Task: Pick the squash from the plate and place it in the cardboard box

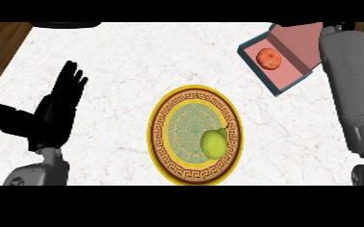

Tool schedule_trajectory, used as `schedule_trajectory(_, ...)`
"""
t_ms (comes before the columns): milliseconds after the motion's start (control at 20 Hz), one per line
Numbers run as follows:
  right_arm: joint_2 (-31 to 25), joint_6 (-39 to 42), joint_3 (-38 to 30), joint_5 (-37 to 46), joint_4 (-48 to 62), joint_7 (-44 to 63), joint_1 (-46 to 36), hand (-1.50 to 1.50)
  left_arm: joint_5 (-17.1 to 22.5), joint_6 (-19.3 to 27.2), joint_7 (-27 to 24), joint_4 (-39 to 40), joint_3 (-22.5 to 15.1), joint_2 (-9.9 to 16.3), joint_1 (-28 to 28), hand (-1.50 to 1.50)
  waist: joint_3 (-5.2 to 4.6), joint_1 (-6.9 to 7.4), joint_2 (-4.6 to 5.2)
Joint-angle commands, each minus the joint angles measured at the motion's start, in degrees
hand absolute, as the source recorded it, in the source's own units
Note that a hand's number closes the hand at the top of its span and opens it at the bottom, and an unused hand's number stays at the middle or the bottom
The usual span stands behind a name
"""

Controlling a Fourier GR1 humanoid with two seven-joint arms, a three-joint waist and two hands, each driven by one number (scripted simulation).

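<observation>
Squash (214, 143): on plate (162, 125), frame centre. Box (302, 41), upper right: holds 1 red fruit (268, 58); squash transfer outstanding. Left hand (60, 101): left, fingers straight, empty. Right hand: unseen, only forearm (344, 81).

Even, bright light falls flat across the white marbled counter top (142, 53), with no glare; the yellow-green squash (214, 142) casts only a faint shadow on the gold-rimmed patterned plate (162, 125), and outlines look soft throughout the head view

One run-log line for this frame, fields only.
green pear-shaped squash: on patterned yellow-rimmed plate | open cardboard box: holds red-orange fruit | left hand: open, resting | right hand: unseen
</observation>
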Motion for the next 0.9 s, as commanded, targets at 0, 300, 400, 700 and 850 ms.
schedule_trajectory(0, -1.82, 4.78, -7.31, -9.40, 0.43, -3.92, 0.22, -1.50, -0.90, 0.20, -1.70, 2.12, -0.19, -0.29, -0.73, 0.00, -0.02, -0.24, 0.19)
schedule_trajectory(300, -4.58, 7.10, -10.64, -14.93, -0.15, -6.80, 4.86, -1.50, -1.26, 1.44, 1.11, -3.71, -1.68, -1.49, 2.56, 0.00, -0.06, -0.10, -0.08)
schedule_trajectory(400, -5.98, 6.40, -11.12, -15.53, 3.21, -10.06, 4.08, -1.50, 1.53, -2.22, -0.97, -0.35, 0.82, 0.76, 2.08, 0.00, -0.08, 0.20, 0.11)
schedule_trajectory(700, -9.52, 7.60, -12.34, -18.65, 4.48, -14.65, 7.83, -1.50, -1.20, 1.15, -0.21, 0.32, -1.31, -1.62, -1.11, 0.00, -0.07, 0.10, 0.09)
schedule_trajectory(850, -9.27, 10.81, -11.31, -20.75, -2.46, -11.85, 12.54, -1.50, -2.26, 1.31, -1.34, 0.64, -2.26, -2.45, 1.09, 0.00, -0.11, -0.74, -0.25)
